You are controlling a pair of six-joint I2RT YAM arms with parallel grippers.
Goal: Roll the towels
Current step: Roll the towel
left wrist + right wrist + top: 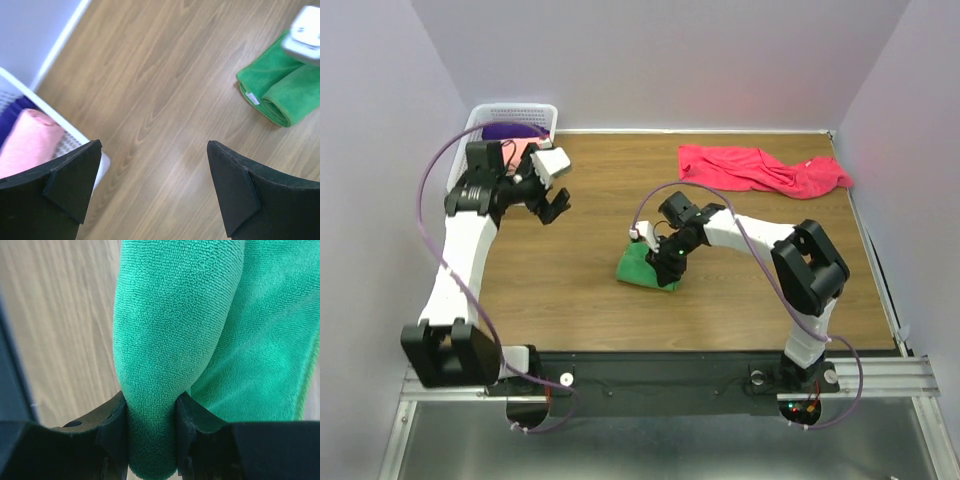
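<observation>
Right gripper is clamped on the rolled fold of the green towel; soft, light, probably springs loose, so pinch mid-roll; left gripper gapes wide, empty.

The top external camera is looking down from above and behind the arm bases, far enough off to be taking in the whole brown wood-grain table. The left wrist camera is hanging high, facing down across the tabletop between its own black wedge-shaped fingers, catching the folded green cloth towel well off at upper right. The right wrist camera is sitting right against that towel, which is filling most of its frame. All three views are sharing the towel; the top and left wrist views are also sharing the white plastic mesh basket.
</observation>
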